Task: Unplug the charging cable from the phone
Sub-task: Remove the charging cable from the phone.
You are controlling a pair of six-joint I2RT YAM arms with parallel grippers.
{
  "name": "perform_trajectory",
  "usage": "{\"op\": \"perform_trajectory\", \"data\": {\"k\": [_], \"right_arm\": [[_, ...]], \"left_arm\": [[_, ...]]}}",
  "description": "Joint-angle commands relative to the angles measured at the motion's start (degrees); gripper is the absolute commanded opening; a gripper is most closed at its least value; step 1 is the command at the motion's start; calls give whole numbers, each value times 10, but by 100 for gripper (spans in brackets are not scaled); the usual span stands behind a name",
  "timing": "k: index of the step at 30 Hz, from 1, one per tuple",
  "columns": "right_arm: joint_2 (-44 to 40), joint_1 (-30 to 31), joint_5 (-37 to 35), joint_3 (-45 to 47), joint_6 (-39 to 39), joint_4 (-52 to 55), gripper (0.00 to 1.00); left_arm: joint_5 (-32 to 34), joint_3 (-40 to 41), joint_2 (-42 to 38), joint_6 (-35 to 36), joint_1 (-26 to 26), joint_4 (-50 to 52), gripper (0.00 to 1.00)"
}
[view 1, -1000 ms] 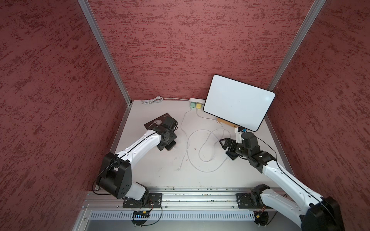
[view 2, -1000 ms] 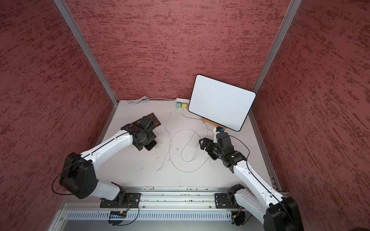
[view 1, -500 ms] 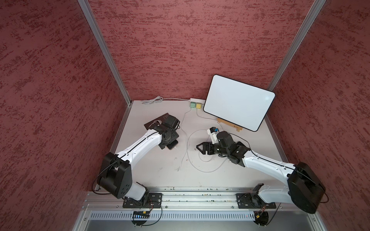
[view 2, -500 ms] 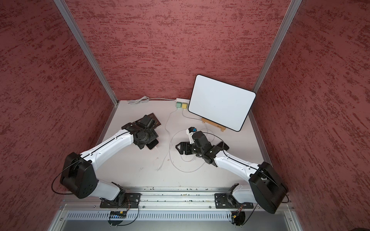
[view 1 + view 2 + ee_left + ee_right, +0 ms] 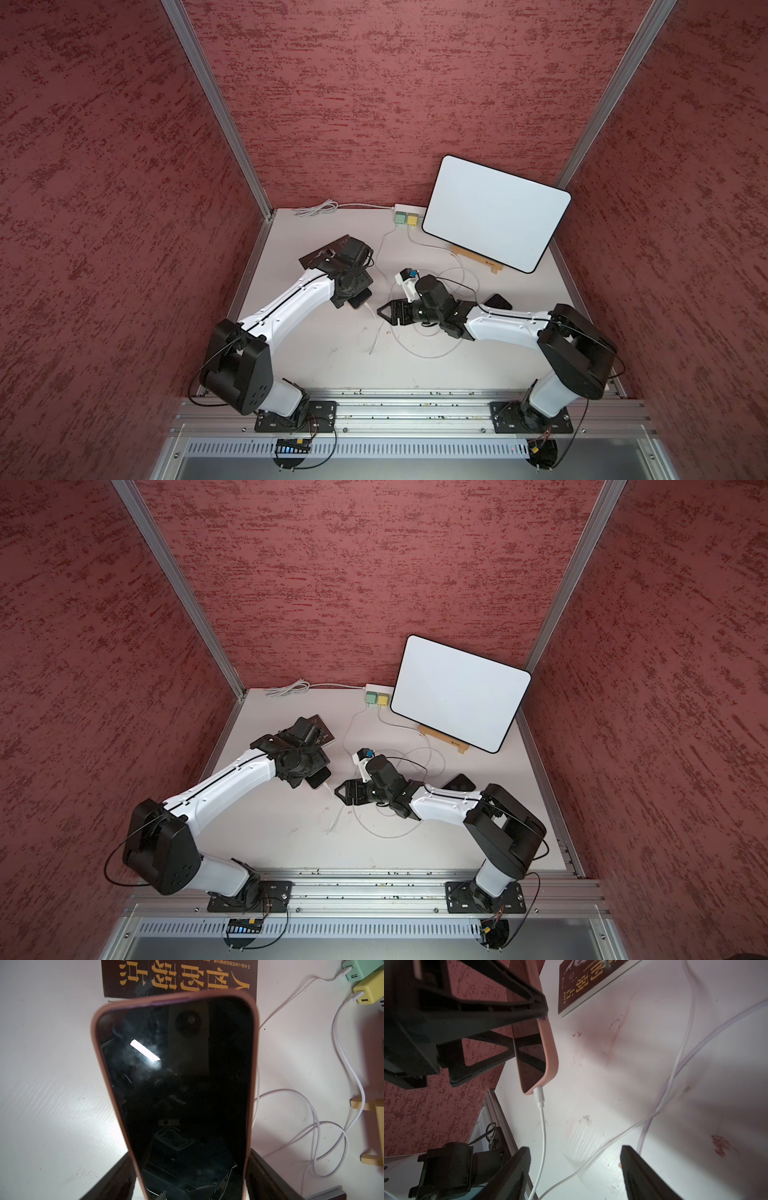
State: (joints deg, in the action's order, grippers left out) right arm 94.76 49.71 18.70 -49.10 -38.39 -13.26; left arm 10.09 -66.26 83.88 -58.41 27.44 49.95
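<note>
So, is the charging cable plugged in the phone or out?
Plugged in: the white connector sits in the bottom edge of the pink phone.

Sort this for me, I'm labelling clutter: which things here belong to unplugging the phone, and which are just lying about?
In the job: phone, held by the left pincer; charging cable, plugged into it; right pincer, open near the cable.
Lying about: book; tablet; wooden stand; dark flat device beside the right arm.
</note>
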Motion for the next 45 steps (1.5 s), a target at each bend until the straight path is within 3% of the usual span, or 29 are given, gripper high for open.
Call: {"op": "perform_trajectory", "data": {"k": [1, 32, 45], "right_arm": [[12, 10, 17, -30, -8, -41, 70], [57, 15, 33, -47, -22, -68, 24], [56, 15, 26, -41, -19, -68, 14]], "left_arm": [[-4, -12, -24, 8, 2, -20, 66], [-35, -11, -30, 13, -4, -36, 63], [-47, -2, -39, 20, -18, -43, 63]]}}
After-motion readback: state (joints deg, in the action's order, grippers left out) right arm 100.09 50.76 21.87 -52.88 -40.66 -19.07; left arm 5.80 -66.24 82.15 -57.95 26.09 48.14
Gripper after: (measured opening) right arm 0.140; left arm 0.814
